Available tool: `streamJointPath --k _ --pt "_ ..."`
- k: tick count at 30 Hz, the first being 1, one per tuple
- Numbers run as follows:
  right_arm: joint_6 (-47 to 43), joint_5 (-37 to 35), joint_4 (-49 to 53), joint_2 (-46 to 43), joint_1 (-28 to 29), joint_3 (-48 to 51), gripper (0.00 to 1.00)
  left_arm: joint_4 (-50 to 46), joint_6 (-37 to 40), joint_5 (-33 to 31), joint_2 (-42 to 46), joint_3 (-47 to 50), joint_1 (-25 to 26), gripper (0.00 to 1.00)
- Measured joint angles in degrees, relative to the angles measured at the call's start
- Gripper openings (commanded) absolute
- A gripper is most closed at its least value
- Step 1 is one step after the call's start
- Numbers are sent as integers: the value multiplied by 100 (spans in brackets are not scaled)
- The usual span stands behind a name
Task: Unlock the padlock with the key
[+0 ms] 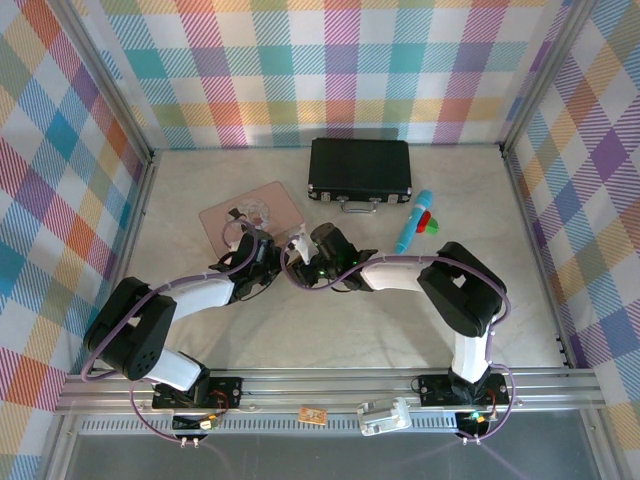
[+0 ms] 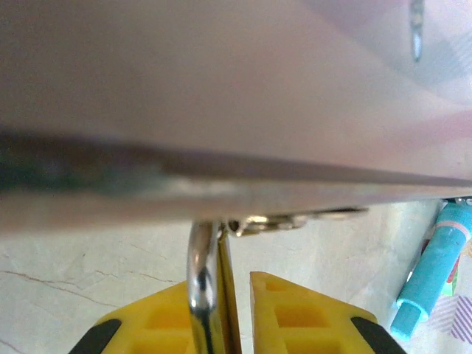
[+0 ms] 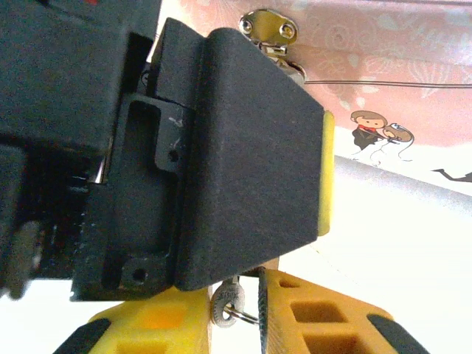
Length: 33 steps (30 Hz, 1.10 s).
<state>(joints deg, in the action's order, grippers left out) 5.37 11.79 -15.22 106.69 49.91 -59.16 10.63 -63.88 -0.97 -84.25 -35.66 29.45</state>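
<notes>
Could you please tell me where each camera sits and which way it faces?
Top external: above and behind the bases, looking down at the table; both arms show, meeting beside the pink tin.
Left wrist: on the left arm, facing the tin's edge past the left gripper, shut on the padlock.
Right wrist: on the right arm, facing the left gripper's black body past the right gripper, part open around the key.
Shared: all three see the pink tin.

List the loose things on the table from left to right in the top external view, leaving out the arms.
pink tin → black case → teal marker
</notes>
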Motion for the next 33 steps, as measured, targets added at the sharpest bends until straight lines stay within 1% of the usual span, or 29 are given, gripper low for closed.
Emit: streamJointPath --k 4,9,13,18,22,23,27,30,33 --pt "107 0 2 42 4 -15 31 0 -20 -7 0 7 -2 0" --pt "155 2 2 52 7 -9 32 4 -50 4 0 20 -2 0" --pt "170 0 -22 52 9 15 31 2 -90 7 0 26 -2 0" --pt "168 -11 -20 55 35 17 38 0 -109 11 46 28 0 0" --pt "168 -28 -22 96 52 22 39 2 -111 11 142 26 0 0" --pt "166 -31 -22 111 55 24 38 2 -111 11 151 28 0 0" --pt "127 -63 -46 138 66 37 24 2 -114 7 162 28 -2 0" --pt "140 -107 -120 138 107 37 19 2 -114 9 188 57 0 0" --pt "157 -129 -153 140 118 37 10 0 -122 -9 227 85 0 0"
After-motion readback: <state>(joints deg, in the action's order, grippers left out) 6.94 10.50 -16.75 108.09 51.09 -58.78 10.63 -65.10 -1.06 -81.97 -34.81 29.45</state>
